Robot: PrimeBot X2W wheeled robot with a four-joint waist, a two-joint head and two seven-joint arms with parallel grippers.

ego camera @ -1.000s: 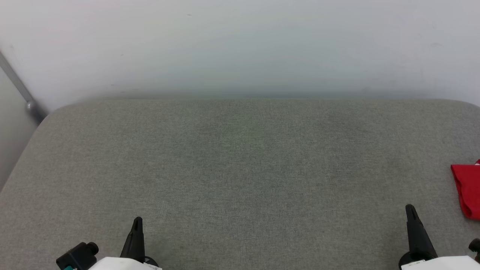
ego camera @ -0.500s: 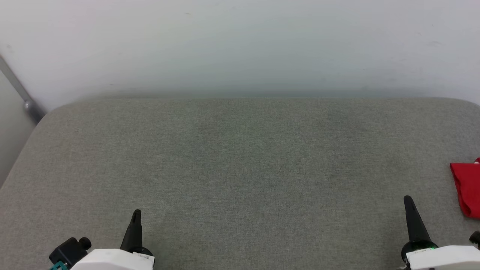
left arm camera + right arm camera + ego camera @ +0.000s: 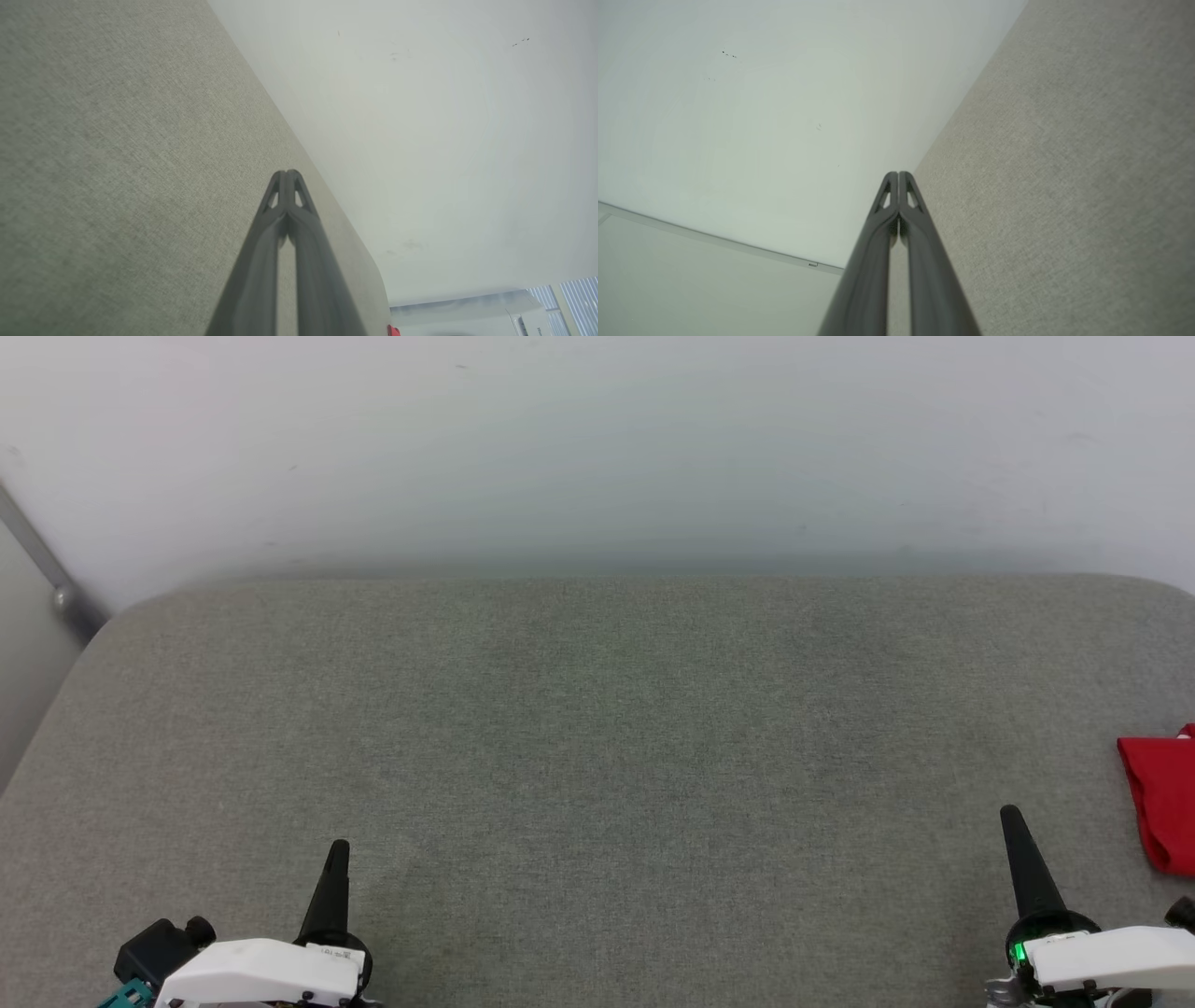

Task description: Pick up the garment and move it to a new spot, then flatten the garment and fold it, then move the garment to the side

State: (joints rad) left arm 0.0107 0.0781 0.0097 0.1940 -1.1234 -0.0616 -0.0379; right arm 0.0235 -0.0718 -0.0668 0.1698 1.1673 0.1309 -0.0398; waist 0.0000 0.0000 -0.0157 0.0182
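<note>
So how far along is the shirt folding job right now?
Looks nearly finished, though I can't be sure. The garment lies at the far right edge of the grey surface, a compact red bundle partly out of frame, so the fold can't be confirmed. Nothing is in hand: left gripper and right gripper are shut, empty, clear of it. Little seems left.

Head cam above pad (image 3: 597, 709), wrist cams low, all see wall (image 3: 597, 448)

surface: grey fabric-covered desk (image 3: 597, 728), rounded far corners | on it: red garment (image 3: 1162, 803) lying near the desk's right end
</note>
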